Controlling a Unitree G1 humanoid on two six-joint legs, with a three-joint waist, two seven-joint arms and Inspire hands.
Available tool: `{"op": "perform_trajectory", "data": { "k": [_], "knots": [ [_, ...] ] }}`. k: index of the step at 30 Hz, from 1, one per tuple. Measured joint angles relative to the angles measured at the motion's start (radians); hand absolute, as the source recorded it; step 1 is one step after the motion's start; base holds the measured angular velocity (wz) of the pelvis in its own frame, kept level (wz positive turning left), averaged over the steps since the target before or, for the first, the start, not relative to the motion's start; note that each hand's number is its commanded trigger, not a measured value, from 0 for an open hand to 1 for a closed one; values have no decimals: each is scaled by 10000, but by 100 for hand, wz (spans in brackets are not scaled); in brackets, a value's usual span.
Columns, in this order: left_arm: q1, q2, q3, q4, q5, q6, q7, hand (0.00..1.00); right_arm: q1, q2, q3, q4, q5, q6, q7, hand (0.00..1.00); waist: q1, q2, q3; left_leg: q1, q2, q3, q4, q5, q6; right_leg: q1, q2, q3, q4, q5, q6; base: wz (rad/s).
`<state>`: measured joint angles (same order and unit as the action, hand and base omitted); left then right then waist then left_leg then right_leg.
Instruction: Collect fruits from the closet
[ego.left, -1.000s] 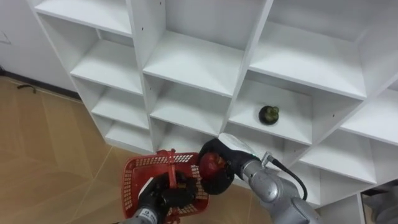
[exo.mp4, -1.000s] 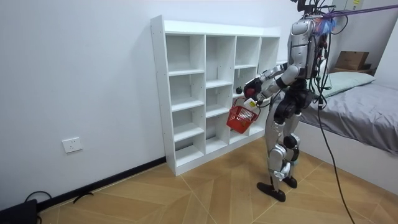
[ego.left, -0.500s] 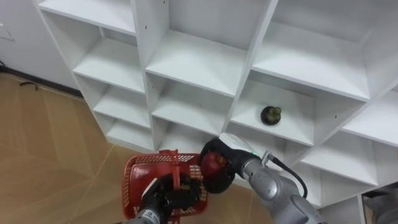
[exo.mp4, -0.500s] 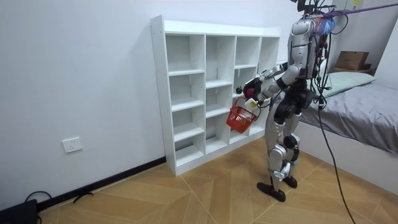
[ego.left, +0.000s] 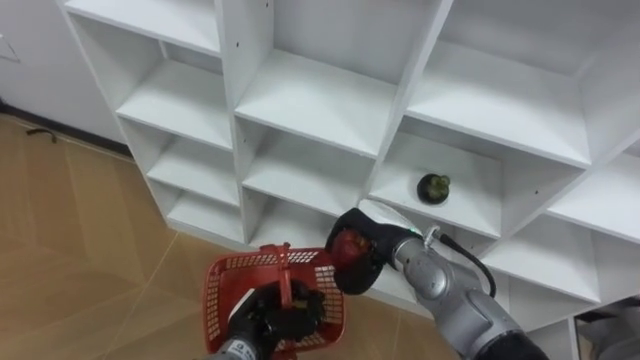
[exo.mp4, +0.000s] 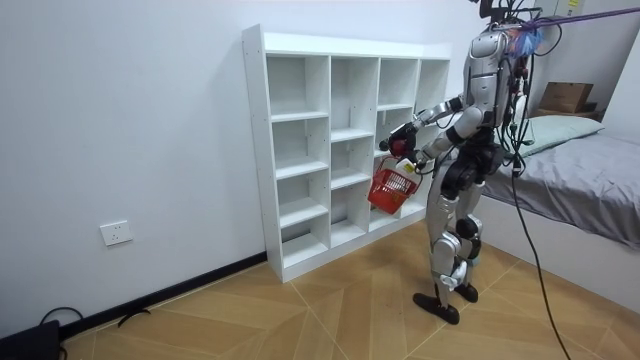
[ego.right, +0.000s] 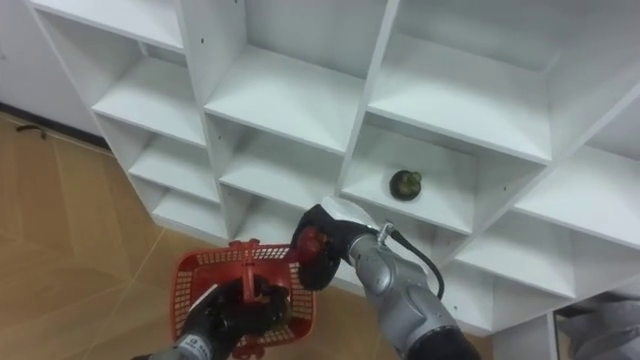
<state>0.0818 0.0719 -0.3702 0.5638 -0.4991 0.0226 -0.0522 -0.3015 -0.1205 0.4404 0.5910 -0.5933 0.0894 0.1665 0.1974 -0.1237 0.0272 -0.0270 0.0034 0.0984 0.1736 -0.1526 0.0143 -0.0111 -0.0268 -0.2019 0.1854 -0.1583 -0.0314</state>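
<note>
Closest to me, my left hand (ego.left: 262, 322) is low in the eye views, fingers curled tight round the upright handle of the red basket (ego.left: 220, 297); the basket hangs from that grip with its mesh walls and open top facing up at me; inside it I can't make out anything past my own fingers. Just to the right and a touch farther out, my right hand (ego.left: 378, 240) is wrapped round a red fruit (ego.left: 346, 245), fingers and thumb closed on it; the fruit sits at the basket's far right corner, above the rim, not inside. Under both hands runs the wooden floor (ego.left: 80, 230). Beyond them stands the white closet (ego.left: 320, 100), open cubbies in rows; one dark green fruit (ego.left: 433, 187) sits alone on a shelf, in the cubby just above and behind my right hand, apart from my fingers. From the room view I'm standing upright before the closet's right-hand columns, both arms raised toward it; a bed (exo.mp4: 590, 190) lies behind me with a cardboard box (exo.mp4: 566, 96) on a small stand beyond it.
</note>
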Motion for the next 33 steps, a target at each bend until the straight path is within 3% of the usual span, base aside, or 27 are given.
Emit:
{"op": "perform_trajectory", "data": {
  "k": [17, 30, 33],
  "knots": [
    [0, 14, -175, 0, 0, 3, -77, 100, -12, 68, 69, -17, 9, 5, 14, 100, 24, 13, 8, -503, -4, -187, 165, -6, 2, -327, -11, -211, 27, 4, -10, 4],
    [-4, -61, -350, 14, -2, -10, -268, 100, -12, 579, 187, -10, 8, 11, 218, 100, 44, 8, 16, -490, -6, -172, 161, -6, 2, -317, 5, -203, 45, 5, -10, 0],
    [-4, -58, -347, 85, 6, -9, -274, 100, -11, 587, 310, -3, 3, 13, 220, 97, 45, 42, 59, -504, -6, -192, 159, -6, 3, -312, 39, -218, 49, 5, -10, 0]
  ]
}}
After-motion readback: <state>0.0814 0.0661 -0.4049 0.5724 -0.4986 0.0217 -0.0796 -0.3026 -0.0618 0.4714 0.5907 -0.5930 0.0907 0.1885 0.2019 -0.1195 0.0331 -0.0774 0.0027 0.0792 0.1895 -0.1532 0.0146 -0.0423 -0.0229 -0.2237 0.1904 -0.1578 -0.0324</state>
